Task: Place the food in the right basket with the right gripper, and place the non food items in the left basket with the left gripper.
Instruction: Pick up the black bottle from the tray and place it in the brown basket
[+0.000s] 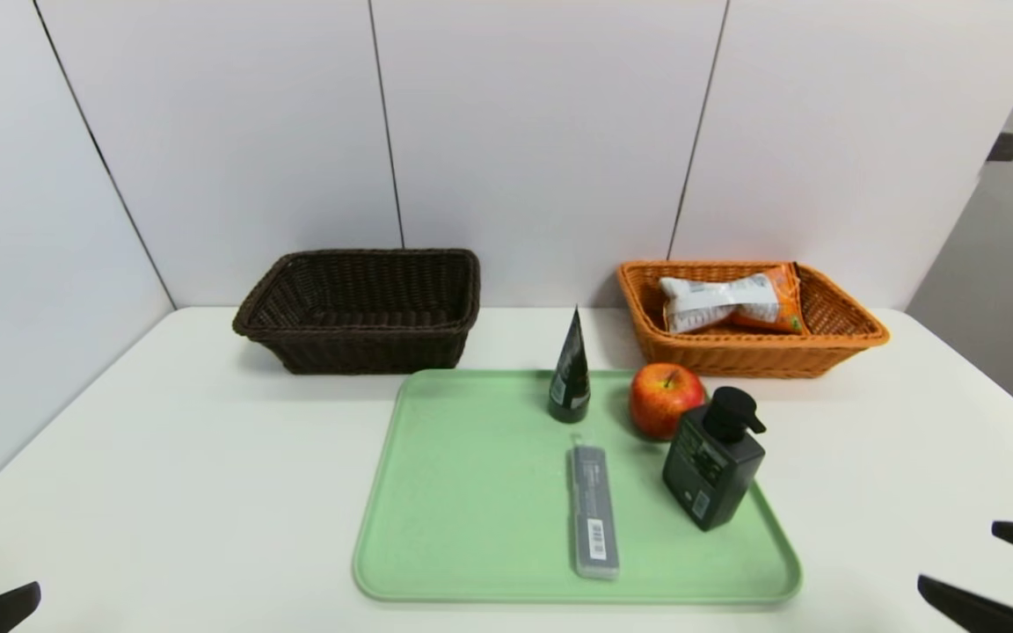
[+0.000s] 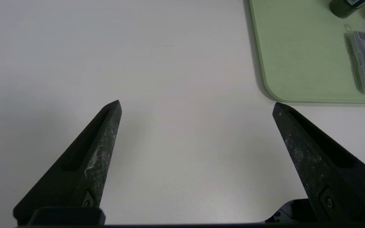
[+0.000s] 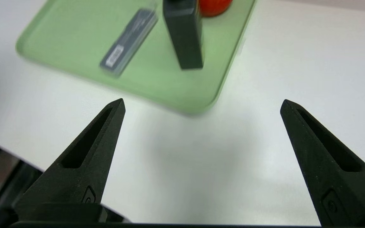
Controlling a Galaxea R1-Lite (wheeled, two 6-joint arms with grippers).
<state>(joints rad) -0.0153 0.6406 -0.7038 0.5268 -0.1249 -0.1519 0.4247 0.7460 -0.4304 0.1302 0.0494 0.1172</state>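
Note:
An orange snack packet (image 1: 733, 301) lies inside the orange-tan right basket (image 1: 832, 350). The dark brown left basket (image 1: 357, 343) holds nothing that I can see. On the green tray (image 1: 471, 501) stand a black conical tube (image 1: 570, 374), a red apple (image 1: 665, 400) and a black pump bottle (image 1: 713, 462); a slim grey case (image 1: 594, 514) lies flat. My right gripper (image 3: 202, 104) is open over bare table, near the tray's front right corner. My left gripper (image 2: 196, 106) is open over the table, left of the tray.
The white table (image 1: 163, 475) is walled by white panels at the back and left. Its front edge shows beside the right gripper's finger (image 3: 84, 158). Bare table lies on both sides of the tray.

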